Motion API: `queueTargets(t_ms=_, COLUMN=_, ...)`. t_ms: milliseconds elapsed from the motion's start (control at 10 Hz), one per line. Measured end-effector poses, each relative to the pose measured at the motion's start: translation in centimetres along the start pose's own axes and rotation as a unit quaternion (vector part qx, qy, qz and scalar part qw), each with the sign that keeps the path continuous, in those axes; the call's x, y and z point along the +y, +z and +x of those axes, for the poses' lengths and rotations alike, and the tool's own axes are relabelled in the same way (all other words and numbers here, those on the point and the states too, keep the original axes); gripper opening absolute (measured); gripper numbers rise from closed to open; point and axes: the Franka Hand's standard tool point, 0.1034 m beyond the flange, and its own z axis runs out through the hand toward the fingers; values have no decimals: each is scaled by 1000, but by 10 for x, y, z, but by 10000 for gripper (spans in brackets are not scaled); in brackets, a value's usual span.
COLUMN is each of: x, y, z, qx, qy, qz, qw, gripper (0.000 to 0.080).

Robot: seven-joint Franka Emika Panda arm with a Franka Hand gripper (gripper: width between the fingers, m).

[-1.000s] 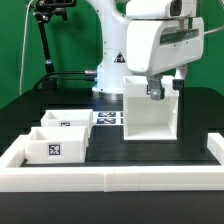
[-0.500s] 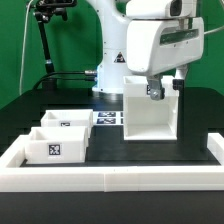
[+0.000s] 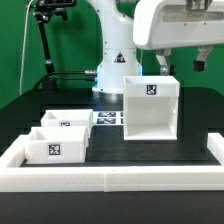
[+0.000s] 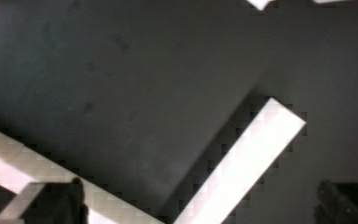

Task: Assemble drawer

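The drawer's large white boxy case (image 3: 150,112) stands upright on the black table, with a square tag on its upper front. Its two small trays (image 3: 57,146) (image 3: 66,123) sit one behind the other at the exterior view's left, the nearer one showing a tag. My gripper (image 3: 182,64) hangs over the table's front right, apart from the case, open and empty. In the wrist view the two dark fingers (image 4: 30,203) stand wide apart, and the table's white rim (image 4: 265,158) lies well below my gripper (image 4: 190,206).
The marker board (image 3: 108,118) lies flat between the trays and the case. A low white rim (image 3: 110,178) edges the table's front. The robot's base (image 3: 112,70) stands behind the case. A black stand (image 3: 45,40) is at the back left.
My gripper has lifted up and sideways and now hangs clear of the case. The case and the trays have not moved.
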Motion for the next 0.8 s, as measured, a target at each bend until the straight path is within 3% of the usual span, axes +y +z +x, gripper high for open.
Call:
queueTargets(t_ms=600, x=0, y=2, z=0, qx=-1, qy=1, qz=1, qw=1000, gripper=650)
queueTargets(t_ms=700, x=-6, y=0, z=-12, qx=20, qy=63, qz=-9, qw=998, gripper=650)
queueTargets(t_ms=800, x=-17, y=2, z=-32, qx=13, qy=116, qz=-8, qw=993, gripper=650)
